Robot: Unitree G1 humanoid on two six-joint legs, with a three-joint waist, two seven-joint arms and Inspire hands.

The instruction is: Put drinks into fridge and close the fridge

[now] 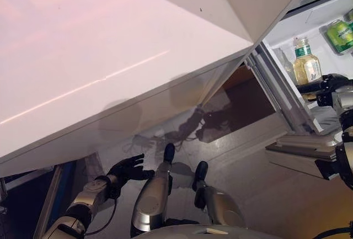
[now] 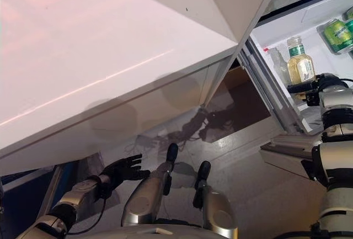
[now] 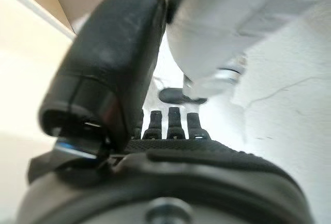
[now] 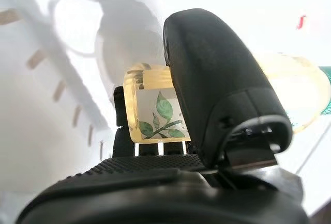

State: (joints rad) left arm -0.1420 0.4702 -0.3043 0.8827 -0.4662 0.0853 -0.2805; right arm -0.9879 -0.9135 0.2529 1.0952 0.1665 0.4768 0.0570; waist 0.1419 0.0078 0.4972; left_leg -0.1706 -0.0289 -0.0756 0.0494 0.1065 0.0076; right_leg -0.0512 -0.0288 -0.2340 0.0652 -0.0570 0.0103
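Right wrist view shows your right hand (image 4: pixel 207 131) curled round the bottle (image 1: pixel 306 62) inside the fridge (image 1: pixel 309 24), on its side to set down there, while your left hand (image 1: pixel 129 168) hangs relaxed and empty.

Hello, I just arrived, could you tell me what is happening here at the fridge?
The robot is loading drinks into the open fridge. Its right hand reaches inside and is closed around a bottle of pale yellow drink with a green cap and a leaf label, held on its side inside the compartment. Green cans already lie further in. The left hand hangs low near the floor, open and holding nothing. The fridge door stands open, so closing it is not yet done.
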